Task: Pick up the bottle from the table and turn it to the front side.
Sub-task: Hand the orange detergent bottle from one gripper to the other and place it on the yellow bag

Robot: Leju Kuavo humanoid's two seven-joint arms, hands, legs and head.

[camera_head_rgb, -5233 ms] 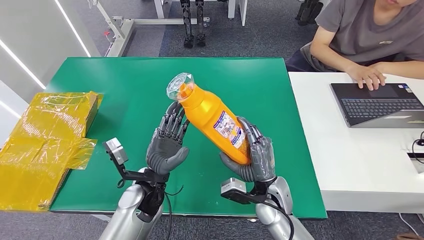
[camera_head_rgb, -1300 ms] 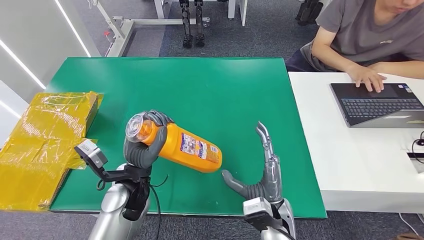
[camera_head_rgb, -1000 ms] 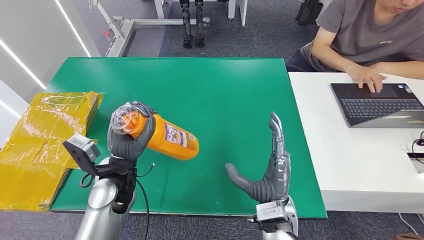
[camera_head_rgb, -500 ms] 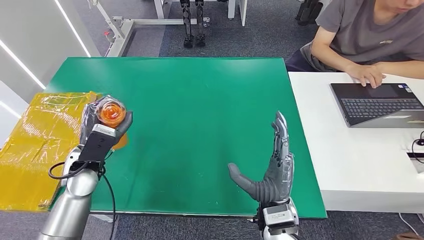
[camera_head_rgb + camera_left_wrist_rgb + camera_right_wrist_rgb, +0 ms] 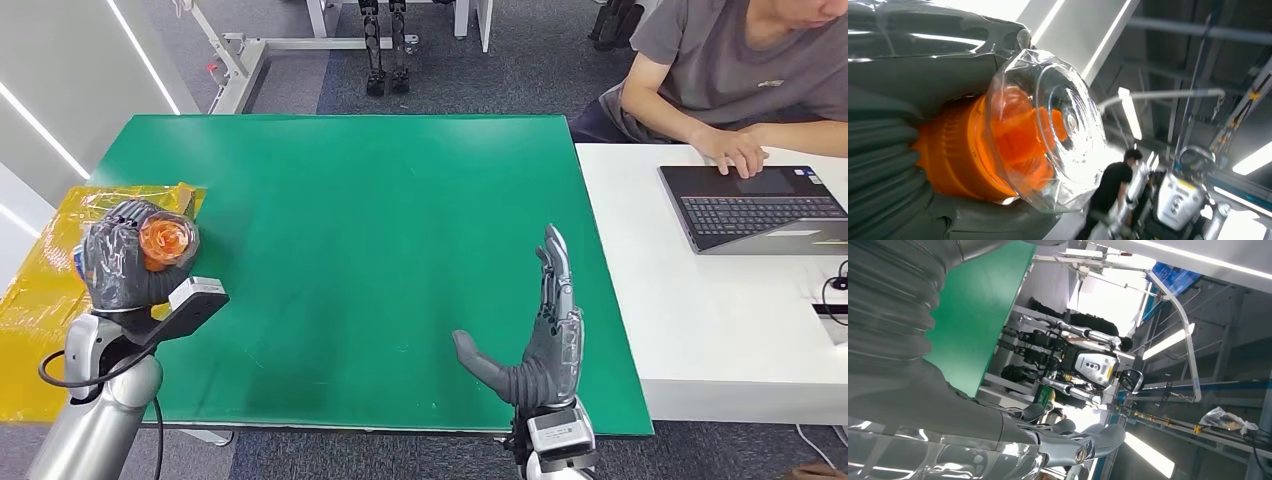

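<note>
Left robot hand [image 5: 125, 265] wraps the neck of the orange plastic bottle with clear cap [image 5: 166, 238], cap end facing the camera, held off the left edge of the green surface [image 5: 400, 220] above the yellow wrapped package [image 5: 45, 300]. Right robot hand [image 5: 540, 345] is upright over the near edge, fingers spread, holding nothing. A person [image 5: 740, 60] types on a laptop [image 5: 745, 205] at the white side table [image 5: 700, 320].

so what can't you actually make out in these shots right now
- Bottle body and label: head view, hidden behind the left hand; left wrist view shows just its clear-capped top.
- Right hand palm side: faces away in the head view.
- Person: cut off by the frame edge.
</note>
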